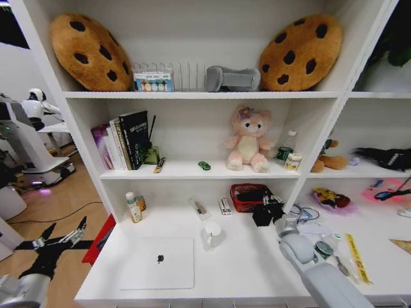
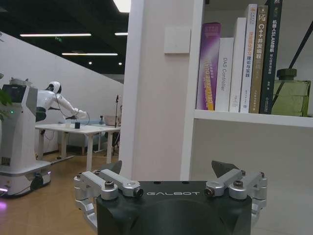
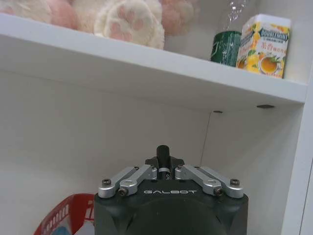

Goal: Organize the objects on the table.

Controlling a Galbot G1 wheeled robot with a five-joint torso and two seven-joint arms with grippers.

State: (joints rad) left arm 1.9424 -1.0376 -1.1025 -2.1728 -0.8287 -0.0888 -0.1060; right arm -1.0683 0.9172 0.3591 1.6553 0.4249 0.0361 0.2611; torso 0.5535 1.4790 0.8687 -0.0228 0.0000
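Now right tool (image 3: pixel 164 169) pinching black pen (image 3: pixel 163 152) — upright, tip up; left tool (image 2: pixel 171 183) spread.

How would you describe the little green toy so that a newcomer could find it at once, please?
Start at the tall white shelving and take the middle shelf, the one with the pink plush bear. Just beside the bear, towards the books, lies the green toy: the lone small bright green thing on that board's bare stretch.

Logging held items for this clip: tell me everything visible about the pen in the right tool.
The black pen is a slim, dark, plastic-looking cylinder. It stands between the fingers of the right tool, which are shut on it, its rounded end poking out past them. It hangs under the plush toy's shelf, near the red basket.
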